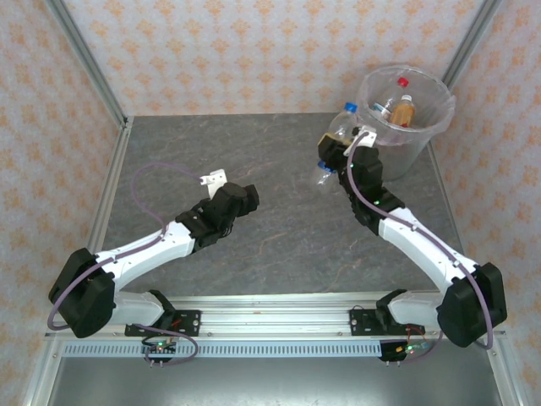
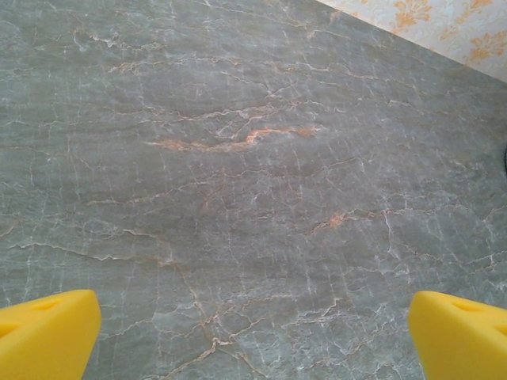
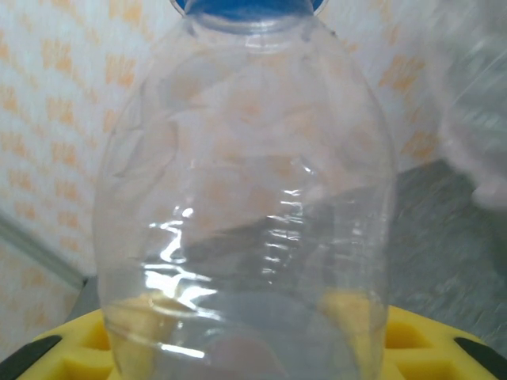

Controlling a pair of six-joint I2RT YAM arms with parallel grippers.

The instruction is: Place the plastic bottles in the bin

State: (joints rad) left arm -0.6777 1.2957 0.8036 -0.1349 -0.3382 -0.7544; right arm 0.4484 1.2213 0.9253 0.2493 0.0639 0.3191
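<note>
My right gripper (image 1: 338, 142) is shut on a clear plastic bottle (image 1: 344, 125) with a blue cap (image 1: 350, 107) and holds it up just left of the bin (image 1: 427, 127). In the right wrist view the bottle (image 3: 245, 198) stands between the yellow pads (image 3: 71, 356) of my right gripper (image 3: 245, 352), cap (image 3: 245, 8) at the top. Two bottles lie inside the lined clear bin, one red-capped (image 1: 402, 83), one with orange contents (image 1: 403, 110). Another small bottle (image 1: 324, 174) lies on the table left of the right arm. My left gripper (image 1: 216, 179) (image 2: 253, 340) is open over bare table.
The grey marbled table (image 1: 254, 169) is walled by patterned panels at the back and both sides. The bin stands in the far right corner. The bin's crinkly bag (image 3: 475, 119) shows blurred to the right of the held bottle.
</note>
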